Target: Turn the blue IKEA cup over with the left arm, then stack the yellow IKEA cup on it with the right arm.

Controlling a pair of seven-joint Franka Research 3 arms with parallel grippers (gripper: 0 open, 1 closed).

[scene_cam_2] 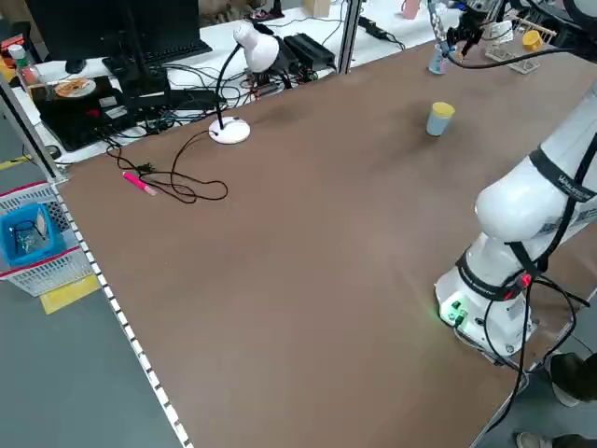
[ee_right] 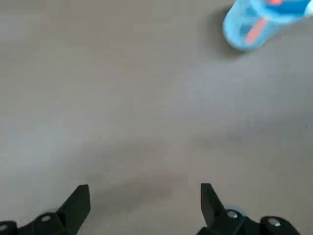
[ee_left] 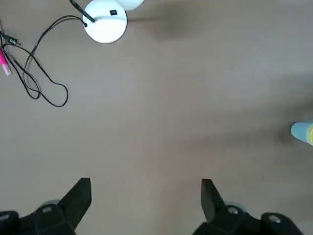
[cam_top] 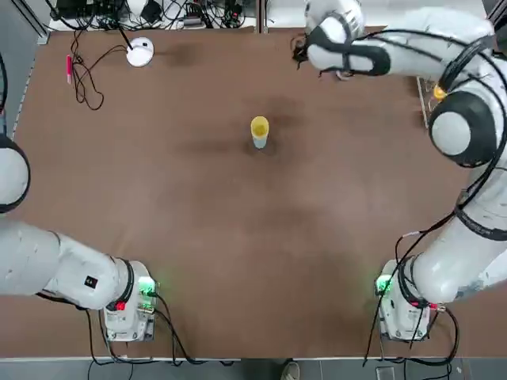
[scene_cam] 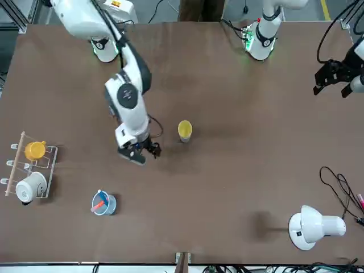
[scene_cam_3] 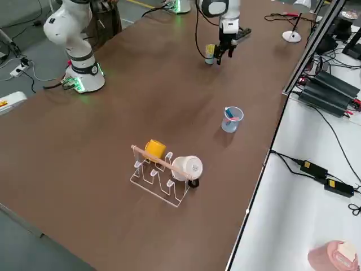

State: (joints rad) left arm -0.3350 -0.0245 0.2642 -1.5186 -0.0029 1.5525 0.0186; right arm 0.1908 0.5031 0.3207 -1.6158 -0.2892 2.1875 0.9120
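Standing on the counter point(cam_top: 198, 206), the yellow cup point(cam_top: 260, 127) is together with the blue cup point(cam_top: 260, 142)

The yellow cup is in the blue cup, with its open mouth upward, and the blue cup is below it on the counter. The right claw point(scene_cam: 149, 152) is near these cups, beside them and touching neither; its two fingers are spread apart and it grasps nothing. The left claw point(ee_left: 146, 210) is above the counter, well apart from the cups, also released, with nothing between its fingers. A tumbler point(scene_cam: 104, 203) with sticks inside stands between the cups and the white rack point(scene_cam: 34, 170).
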